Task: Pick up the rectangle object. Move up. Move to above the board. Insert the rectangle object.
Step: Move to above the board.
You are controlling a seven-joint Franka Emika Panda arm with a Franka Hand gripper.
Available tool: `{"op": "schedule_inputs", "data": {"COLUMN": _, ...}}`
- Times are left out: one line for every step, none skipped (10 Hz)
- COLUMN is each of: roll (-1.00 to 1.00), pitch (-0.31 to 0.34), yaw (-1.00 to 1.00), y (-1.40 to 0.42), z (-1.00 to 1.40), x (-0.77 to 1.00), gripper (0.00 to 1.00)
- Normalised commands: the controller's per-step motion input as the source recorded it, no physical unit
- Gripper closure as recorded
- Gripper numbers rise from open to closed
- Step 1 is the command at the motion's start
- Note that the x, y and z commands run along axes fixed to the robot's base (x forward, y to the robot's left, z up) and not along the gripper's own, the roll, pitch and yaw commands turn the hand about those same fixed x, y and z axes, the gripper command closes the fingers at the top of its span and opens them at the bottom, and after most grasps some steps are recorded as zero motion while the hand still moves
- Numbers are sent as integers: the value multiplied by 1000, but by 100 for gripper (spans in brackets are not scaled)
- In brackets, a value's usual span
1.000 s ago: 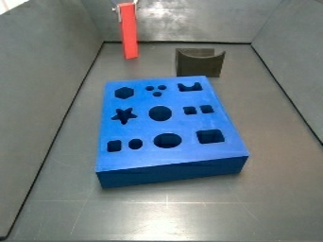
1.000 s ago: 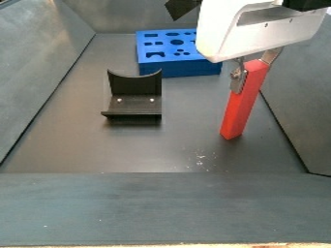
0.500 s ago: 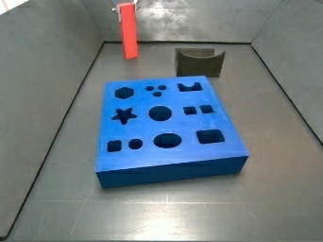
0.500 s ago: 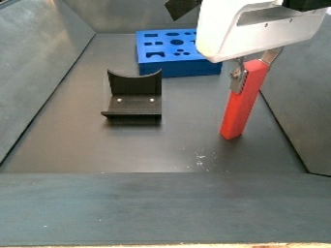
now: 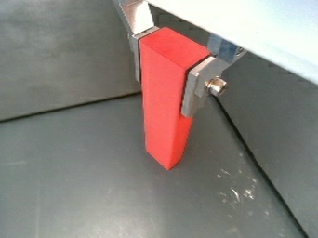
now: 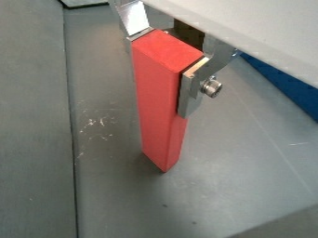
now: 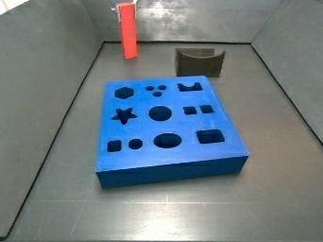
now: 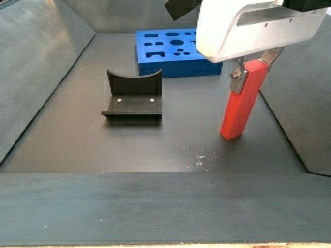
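Your gripper point(image 5: 170, 63) is closed on the top of the rectangle object point(image 5: 166, 102), silver fingers point(image 6: 192, 88) flat on opposite faces; nothing has shifted over the last second, block upright, its foot apparently on the floor. In a side view it stands at 11 o'clock of the board point(image 7: 168, 123), well apart. Grasp looks made; lift is not yet begun.

The worktop point(image 7: 51, 142) is viewed steeply from above in a side view, with the board point(image 7: 168, 128) near and the rectangle object point(image 7: 128, 33) far at 11 o'clock. From the opposite end, the same pieces are seen lower, behind the gripper point(image 8: 249, 76). Both wrist views are held close, looking down the rectangle object point(image 5: 168, 102) between the jaws.
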Motion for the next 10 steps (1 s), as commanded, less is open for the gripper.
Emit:
{"op": "schedule_inputs", "data": {"roll": 2, "pitch": 128, "yaw": 1, "y": -89, "z": 1000, "x": -171, "gripper": 100}}
{"op": "schedule_inputs", "data": {"roll": 26, "pitch": 107, "yaw": 2, "y": -83, "z": 1000, "x": -166, "gripper": 100}}
{"op": "schedule_inputs", "data": {"roll": 71, "pitch": 78, "yaw": 6, "y": -75, "z": 1000, "x": -160, "gripper": 100}}
{"op": "schedule_inputs", "data": {"roll": 97, "pitch": 65, "yaw": 16, "y": -72, "z": 1000, "x": -155, "gripper": 100}}
{"op": "schedule_inputs", "data": {"roll": 119, "pitch": 59, "yaw": 26, "y": -69, "z": 1000, "x": -152, "gripper": 100}}
{"op": "schedule_inputs", "data": {"roll": 131, "pitch": 54, "yaw": 33, "y": -65, "z": 1000, "x": -148, "gripper": 100}}
{"op": "schedule_inputs", "data": {"roll": 126, "pitch": 46, "yaw": 32, "y": -62, "z": 1000, "x": -142, "gripper": 100}}
{"op": "schedule_inputs", "data": {"roll": 117, "pitch": 40, "yaw": 30, "y": -61, "z": 1000, "x": -137, "gripper": 100}}
{"op": "schedule_inputs", "data": {"roll": 116, "pitch": 40, "yaw": 30, "y": -58, "z": 1000, "x": -132, "gripper": 100}}
{"op": "schedule_inputs", "data": {"roll": 120, "pitch": 45, "yaw": 32, "y": -55, "z": 1000, "x": -127, "gripper": 100}}
